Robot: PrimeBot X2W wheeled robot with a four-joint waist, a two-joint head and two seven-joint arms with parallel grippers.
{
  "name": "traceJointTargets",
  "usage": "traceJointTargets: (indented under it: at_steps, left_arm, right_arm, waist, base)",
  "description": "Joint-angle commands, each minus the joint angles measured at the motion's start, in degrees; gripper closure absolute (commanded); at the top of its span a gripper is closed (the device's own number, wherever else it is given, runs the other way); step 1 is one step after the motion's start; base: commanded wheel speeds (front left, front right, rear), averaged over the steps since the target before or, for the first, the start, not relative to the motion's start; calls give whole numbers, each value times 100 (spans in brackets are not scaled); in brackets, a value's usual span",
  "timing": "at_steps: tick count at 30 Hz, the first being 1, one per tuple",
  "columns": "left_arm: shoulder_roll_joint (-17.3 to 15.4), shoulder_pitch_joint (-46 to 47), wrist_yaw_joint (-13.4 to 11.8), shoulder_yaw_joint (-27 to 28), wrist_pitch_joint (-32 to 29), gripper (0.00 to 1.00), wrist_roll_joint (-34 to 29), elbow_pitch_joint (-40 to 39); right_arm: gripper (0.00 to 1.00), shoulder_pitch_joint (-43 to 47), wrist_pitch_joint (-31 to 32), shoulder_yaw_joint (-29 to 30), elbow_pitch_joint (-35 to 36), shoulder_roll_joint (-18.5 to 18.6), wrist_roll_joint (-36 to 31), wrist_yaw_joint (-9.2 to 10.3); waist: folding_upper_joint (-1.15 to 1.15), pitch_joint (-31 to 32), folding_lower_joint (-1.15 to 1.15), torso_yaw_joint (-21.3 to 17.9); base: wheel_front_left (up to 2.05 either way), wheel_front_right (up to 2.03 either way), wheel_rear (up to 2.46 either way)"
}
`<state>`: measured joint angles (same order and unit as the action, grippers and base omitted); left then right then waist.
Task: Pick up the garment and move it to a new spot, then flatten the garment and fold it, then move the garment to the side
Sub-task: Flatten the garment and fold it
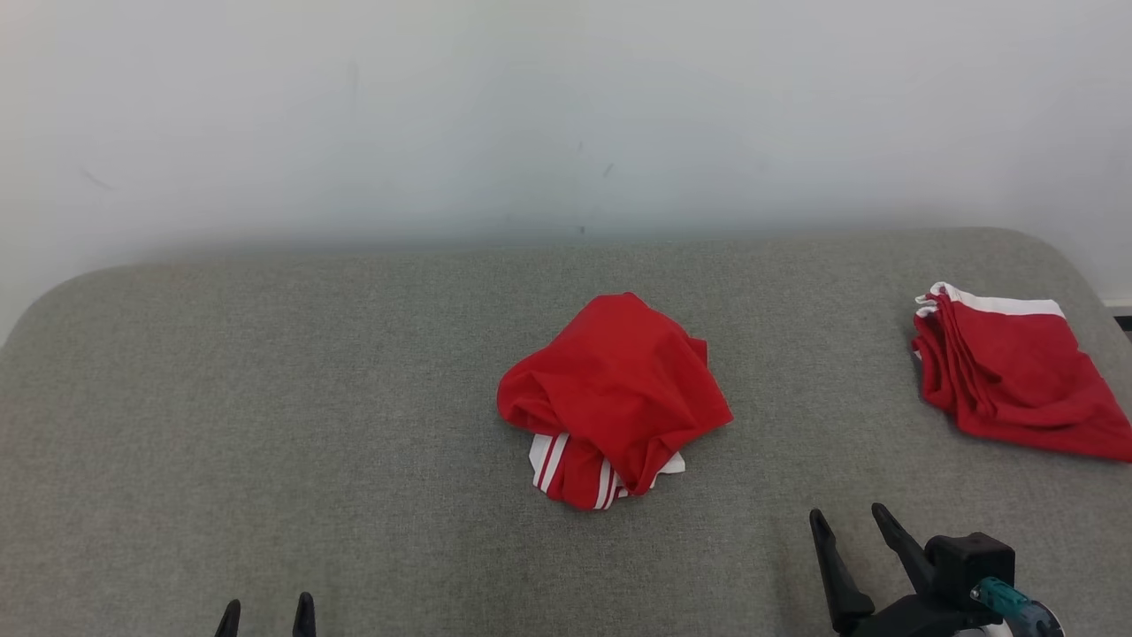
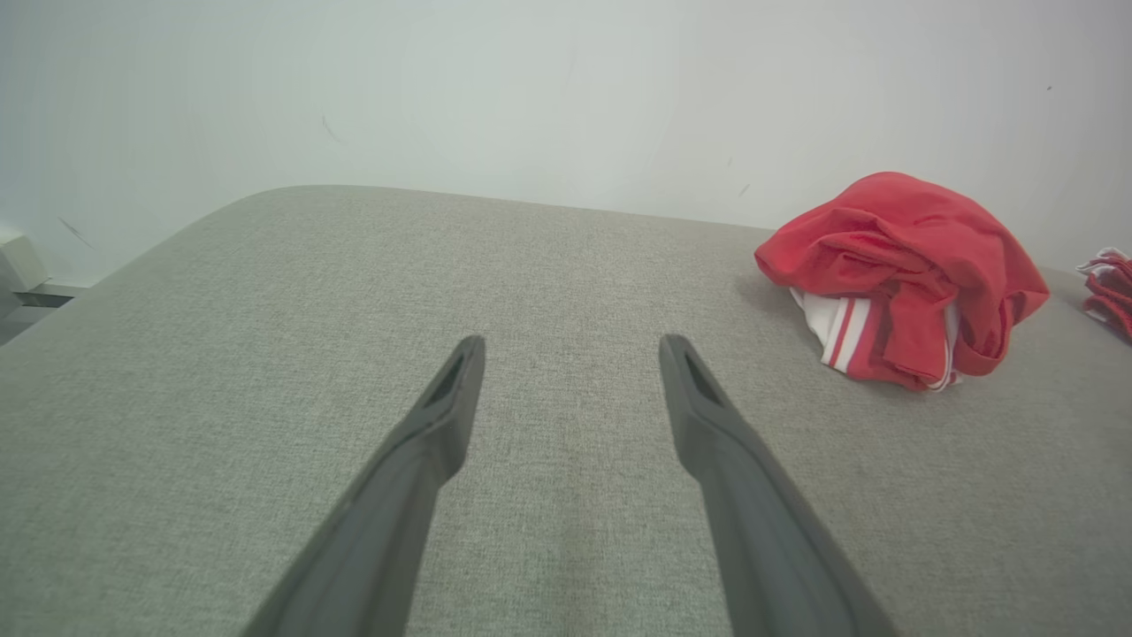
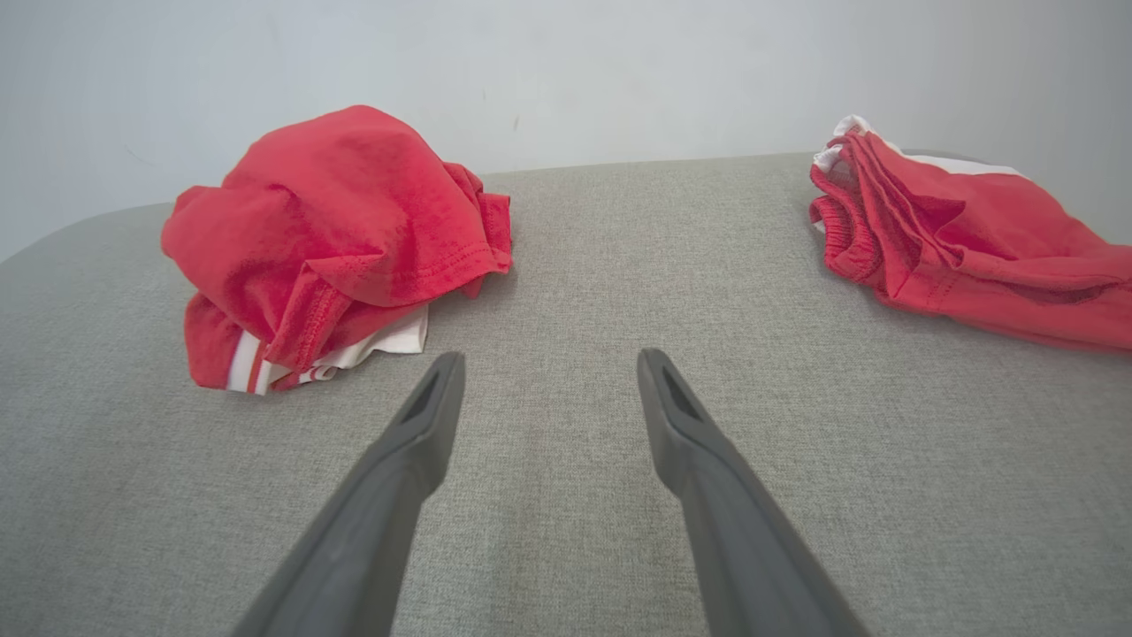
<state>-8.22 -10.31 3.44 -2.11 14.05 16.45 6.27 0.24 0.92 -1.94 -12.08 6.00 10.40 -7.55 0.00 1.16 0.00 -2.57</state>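
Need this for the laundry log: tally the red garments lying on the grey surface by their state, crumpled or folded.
crumpled garment: 1
folded garment: 1
Total: 2

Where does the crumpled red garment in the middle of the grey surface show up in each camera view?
Head view: the crumpled red garment sits at the centre.
Left wrist view: crumpled red garment at the right, above mid-height.
Right wrist view: crumpled red garment at the upper left.
Shared landmark: the folded red garment, at the right edge of every view.
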Motion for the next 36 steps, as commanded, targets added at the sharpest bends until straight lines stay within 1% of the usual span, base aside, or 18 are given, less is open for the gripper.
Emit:
traceJointTargets:
  at_steps: [1,10,14,15,19,22,25,30,32,33,36]
  left_arm:
    - [-36,56,-27,-21,-10,0,-10,-33]
    - [-50,65,-58,-95,-96,0,0,-75]
    - [-7,192,106,-320,-421,0,154,-15]
    - [-14,318,204,-551,-606,0,172,-3]
    - [-55,749,353,-1086,-930,0,283,96]
    - [-112,1178,399,-1666,-1127,0,285,227]
    - [-143,1673,397,-2104,-1237,0,365,450]
    - [-195,2380,401,-2478,-1260,0,471,938]
    - [-218,2593,403,-2538,-1219,0,444,1125]
    - [-218,2593,403,-2538,-1219,0,444,1125]
    - [-227,2843,367,-2541,-1125,0,358,1391]
  right_arm:
    - [0,48,-26,6,9,-23,-19,14]
    - [0,0,-2,-51,23,-62,-5,14]
    - [0,-38,29,-82,30,-67,19,14]
    - [0,-84,30,-92,49,-67,21,14]
    - [0,-159,28,-165,91,-96,18,14]
    - [0,-223,28,-195,102,-95,47,14]
    - [0,-282,-7,-212,104,-107,63,14]
    - [0,-398,-64,-264,63,-125,90,14]
    - [0,-405,-100,-271,41,-141,104,14]
    - [0,-405,-100,-271,41,-141,104,14]
    - [0,-431,-151,-274,-8,-162,121,14]
  waist:
    - [0,-7,0,-5]
    - [0,-78,0,-56]
    - [0,-130,0,-142]
    - [0,-169,0,-236]
    - [0,-303,0,-526]
    - [0,-430,0,-799]
    - [0,-590,0,-1096]
    - [0,-853,0,-1606]
    - [0,-938,0,-1786]
    - [0,-938,0,-1786]
    - [0,-1044,0,-2001]
  base:
    - [0,0,0]
    - [0,0,0]
    - [0,0,0]
    - [0,0,0]
    - [0,0,0]
    - [0,0,0]
    - [0,0,0]
    - [0,0,0]
    - [0,0,0]
    - [0,0,0]
    - [0,0,0]
